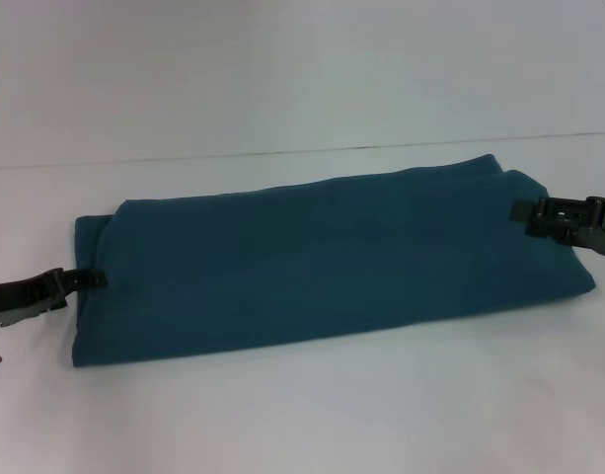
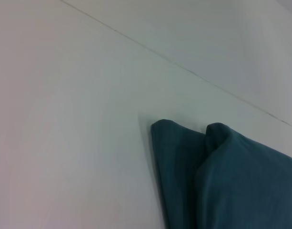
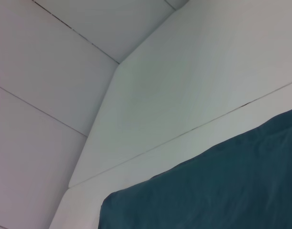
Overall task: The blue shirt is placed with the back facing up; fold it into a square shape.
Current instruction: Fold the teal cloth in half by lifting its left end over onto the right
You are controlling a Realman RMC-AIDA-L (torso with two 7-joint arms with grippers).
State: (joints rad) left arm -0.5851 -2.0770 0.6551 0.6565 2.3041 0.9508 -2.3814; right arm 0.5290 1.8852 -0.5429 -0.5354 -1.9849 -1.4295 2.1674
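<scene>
The blue shirt (image 1: pixel 332 262) lies across the middle of the white table (image 1: pixel 302 415), already folded into a long band running left to right, with no sleeves or collar showing. By the look of it the lengthwise folds are done; what is left is probably to bring one short end over the other so the band becomes a square.

The left gripper (image 1: pixel 85 279) sits at the band's left end, its tips touching the edge of the cloth, though whether they are pinching it is not clear. The right gripper (image 1: pixel 527 210) is at the far right corner, over the fabric; whether its fingers are pressed together on the cloth cannot be told.

Only the head view shows both grippers and the whole band. The left wrist view shows what the head view barely hints at: two layered, rounded folds at the shirt's left end. The right wrist view shows only flat cloth and the table's edge against panelled walls.
</scene>
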